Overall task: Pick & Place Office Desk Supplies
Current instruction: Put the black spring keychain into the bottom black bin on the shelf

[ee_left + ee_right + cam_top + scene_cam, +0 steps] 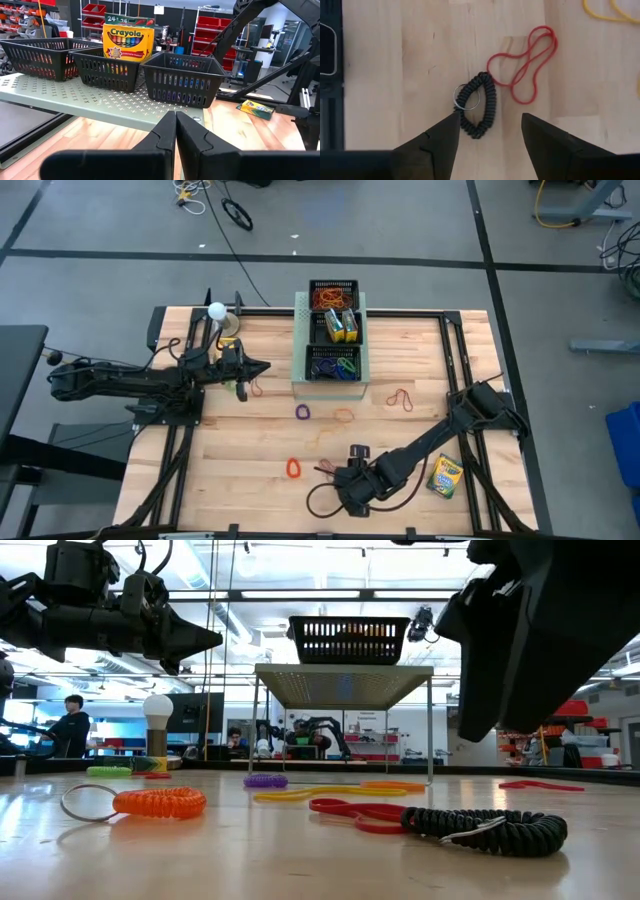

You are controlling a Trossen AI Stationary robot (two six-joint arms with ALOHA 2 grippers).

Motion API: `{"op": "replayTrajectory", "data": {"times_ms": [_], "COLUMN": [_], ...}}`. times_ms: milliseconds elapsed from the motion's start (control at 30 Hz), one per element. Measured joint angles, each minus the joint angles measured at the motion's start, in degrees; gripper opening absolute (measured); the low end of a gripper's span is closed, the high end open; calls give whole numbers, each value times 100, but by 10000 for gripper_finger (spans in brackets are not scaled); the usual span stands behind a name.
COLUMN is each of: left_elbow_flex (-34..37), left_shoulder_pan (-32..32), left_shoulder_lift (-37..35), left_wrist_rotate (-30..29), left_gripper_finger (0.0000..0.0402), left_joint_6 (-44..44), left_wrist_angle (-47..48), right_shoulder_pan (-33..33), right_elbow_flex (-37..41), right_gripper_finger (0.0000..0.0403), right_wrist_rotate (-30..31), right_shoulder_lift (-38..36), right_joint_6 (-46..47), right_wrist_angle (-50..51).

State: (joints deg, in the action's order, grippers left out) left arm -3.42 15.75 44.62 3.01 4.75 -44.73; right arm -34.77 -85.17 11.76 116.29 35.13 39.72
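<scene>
The middle mesh tray [109,67] hides the lower half of the crayon box [127,41].

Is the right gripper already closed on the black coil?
No: the right gripper is open, its fingers apart on either side of the black coil.

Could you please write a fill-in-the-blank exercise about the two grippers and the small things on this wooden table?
1. The open right gripper hangs directly above a coiled wrist band of ______ colour with a metal key ring.
2. Beside that coil lies a thin rubber-band loop of ______ colour.
3. The left gripper has its fingers ______.
4. The Crayola crayon box stands in the ______ of the three black mesh trays.

Missing words: black; red; shut; middle
</scene>
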Motion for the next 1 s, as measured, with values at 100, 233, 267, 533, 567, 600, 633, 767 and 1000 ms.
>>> {"op": "replayTrajectory", "data": {"times_ms": [100,233,267,533,567,600,633,767,1000], "left_elbow_flex": [0,0,0,0,0,0,0,0,0], "left_shoulder_pan": [2,2,1,1,2,1,2,0,2], "left_shoulder_lift": [0,0,0,0,-1,0,0,0,0], "left_wrist_rotate": [0,0,2,0,1,2,1,2,0], "left_gripper_finger": [20,20,20,20,20,20,20,20,20], "left_joint_6": [0,0,0,0,0,0,0,0,0], "left_wrist_angle": [0,0,0,0,-1,0,-2,-2,-1], "right_shoulder_pan": [55,191,230,540,585,623,657,708,483], "right_elbow_flex": [0,0,0,0,0,0,0,0,33], "right_gripper_finger": [222,222,222,222,222,222,222,222,222], "right_wrist_rotate": [-82,-6,75,-44,-144,-241,-333,-588,-943], "right_shoulder_lift": [0,0,0,0,0,0,0,0,0], "right_joint_6": [97,149,134,162,112,69,14,-110,-152], "right_wrist_angle": [12,194,260,466,469,483,490,430,152]}}
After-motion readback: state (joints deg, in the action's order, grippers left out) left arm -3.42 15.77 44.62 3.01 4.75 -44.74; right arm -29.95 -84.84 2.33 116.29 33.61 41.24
